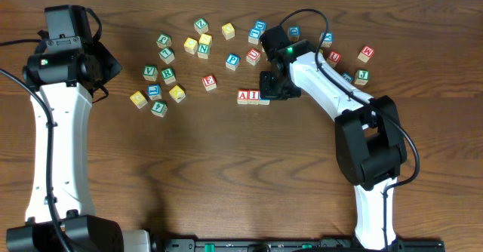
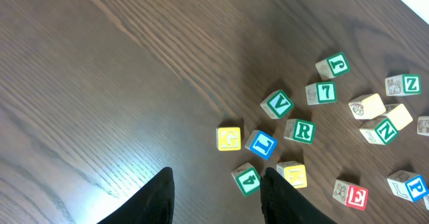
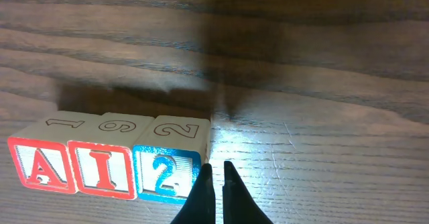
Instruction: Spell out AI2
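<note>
Right wrist view: the A cube (image 3: 41, 168), I cube (image 3: 102, 172) and 2 cube (image 3: 164, 176) are lined up touching on the counter (image 3: 322, 117). The right end effector (image 3: 216, 177) is closed and empty, just beside the 2 cube. The left end effector (image 2: 218, 184) is held parted, empty.

Robot lab: two arms (image 1: 56, 131) at a wooden table (image 1: 226, 176) of alphabet blocks (image 1: 168, 75).
</note>
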### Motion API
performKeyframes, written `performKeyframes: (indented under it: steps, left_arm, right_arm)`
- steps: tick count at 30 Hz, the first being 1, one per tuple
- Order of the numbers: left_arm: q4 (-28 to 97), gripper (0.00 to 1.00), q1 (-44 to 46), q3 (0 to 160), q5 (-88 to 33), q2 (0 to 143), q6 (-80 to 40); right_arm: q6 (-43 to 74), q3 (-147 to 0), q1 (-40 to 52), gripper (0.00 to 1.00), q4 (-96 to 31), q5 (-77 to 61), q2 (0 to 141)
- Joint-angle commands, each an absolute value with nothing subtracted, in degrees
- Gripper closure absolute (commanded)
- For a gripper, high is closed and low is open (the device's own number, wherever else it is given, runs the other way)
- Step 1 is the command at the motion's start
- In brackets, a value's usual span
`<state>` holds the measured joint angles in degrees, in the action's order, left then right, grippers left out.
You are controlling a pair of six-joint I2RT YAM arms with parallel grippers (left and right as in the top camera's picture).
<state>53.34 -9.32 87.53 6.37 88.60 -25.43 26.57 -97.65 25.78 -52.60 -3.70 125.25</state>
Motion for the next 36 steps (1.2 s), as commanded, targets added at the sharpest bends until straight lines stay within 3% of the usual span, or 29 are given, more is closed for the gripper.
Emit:
performKeyframes:
  steps: [1,18,26,36]
  left_arm:
    - [53.3,0.58,-9.4,88.4,6.9,87.8,-25.1]
    - [53.3,0.58,-9.4,88.4,6.9,87.8,-25.1]
    - [53.3,0.59,-9.4,88.4,6.9,87.8,-25.1]
    - [53.3,0.59,-9.4,88.4,6.9,87.8,-25.1]
  right_arm:
    - [26.7,-97.3,26.1,0.99,-52.5,-4.2,125.8]
    - [23.5,-98.6,26.7,0.97,-51.7,-3.4,118.9]
    - [21.7,-98.6,32.0,0.95,-45.3,-6.6,119.3]
    - [21.6,-98.6,37.9,0.99,-42.0,-3.6,122.5]
